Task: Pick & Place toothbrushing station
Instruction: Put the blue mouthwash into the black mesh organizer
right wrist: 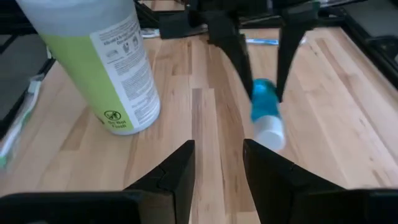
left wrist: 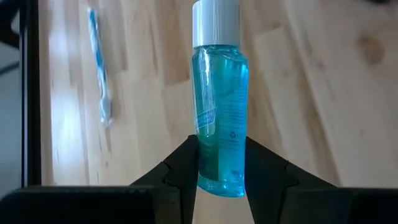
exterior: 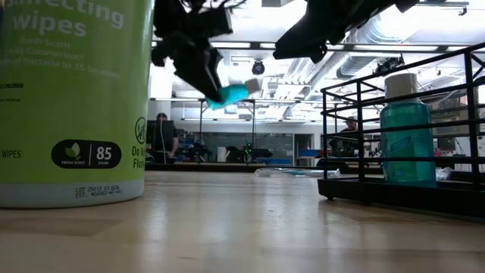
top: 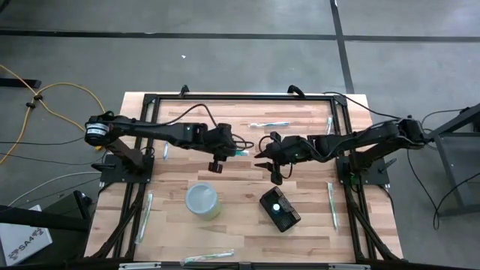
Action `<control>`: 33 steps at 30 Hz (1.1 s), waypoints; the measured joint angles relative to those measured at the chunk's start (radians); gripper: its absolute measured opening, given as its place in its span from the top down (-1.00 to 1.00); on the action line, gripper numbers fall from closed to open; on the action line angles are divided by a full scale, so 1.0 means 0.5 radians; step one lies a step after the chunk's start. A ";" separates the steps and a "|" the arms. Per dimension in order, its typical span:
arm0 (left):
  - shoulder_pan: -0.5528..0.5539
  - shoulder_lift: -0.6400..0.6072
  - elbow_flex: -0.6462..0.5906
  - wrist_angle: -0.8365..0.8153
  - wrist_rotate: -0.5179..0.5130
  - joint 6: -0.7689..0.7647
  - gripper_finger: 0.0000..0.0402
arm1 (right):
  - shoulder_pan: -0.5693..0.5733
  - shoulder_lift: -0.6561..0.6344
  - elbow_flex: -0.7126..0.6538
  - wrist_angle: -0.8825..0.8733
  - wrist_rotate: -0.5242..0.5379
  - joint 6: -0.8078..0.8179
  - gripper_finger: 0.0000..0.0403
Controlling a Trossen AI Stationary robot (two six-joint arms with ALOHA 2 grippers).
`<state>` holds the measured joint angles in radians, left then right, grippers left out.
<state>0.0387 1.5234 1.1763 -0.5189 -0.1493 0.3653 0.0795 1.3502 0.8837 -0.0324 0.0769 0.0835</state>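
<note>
The left gripper (left wrist: 221,180) is pinching a blue bottle (left wrist: 219,106) above the open table — the right gripper (right wrist: 217,165) is hanging spread beside it.

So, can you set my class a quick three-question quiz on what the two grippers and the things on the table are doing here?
1. Multiple choice: what does the left gripper hold?
A. a toothbrush
B. a blue bottle with a white cap
C. a sponge

2. True or false: the right gripper is shut on a toothbrush.

3. Fill the gap: in the high view, the green wipes canister stands on the table on the ___ side of the black toothbrushing station.

Key:
1. B
2. False. It is open and empty.
3. Left
</note>
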 joint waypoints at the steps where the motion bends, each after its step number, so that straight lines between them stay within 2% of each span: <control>1: -0.023 -0.006 0.000 0.012 0.000 0.000 0.49 | 0.000 0.001 0.000 -0.001 0.000 -0.015 0.37; 11: -0.225 -0.037 0.002 0.144 -0.043 0.088 0.49 | 0.059 0.001 0.000 0.015 0.061 -0.191 0.37; 15: -0.266 -0.058 0.002 0.217 -0.120 0.097 0.49 | 0.108 0.001 0.000 0.015 0.190 -0.302 0.37; 23: -0.260 -0.091 0.002 0.260 -0.173 0.049 0.50 | 0.227 0.000 0.000 0.017 0.497 -0.543 0.37; 33: -0.225 -0.091 0.002 0.285 -0.208 -0.027 0.50 | 0.260 0.000 0.000 0.038 0.597 -0.648 0.37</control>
<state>-0.0738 1.4780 1.1774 -0.3763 -0.2535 0.3516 0.2096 1.3503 0.8837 -0.0134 0.3755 -0.2405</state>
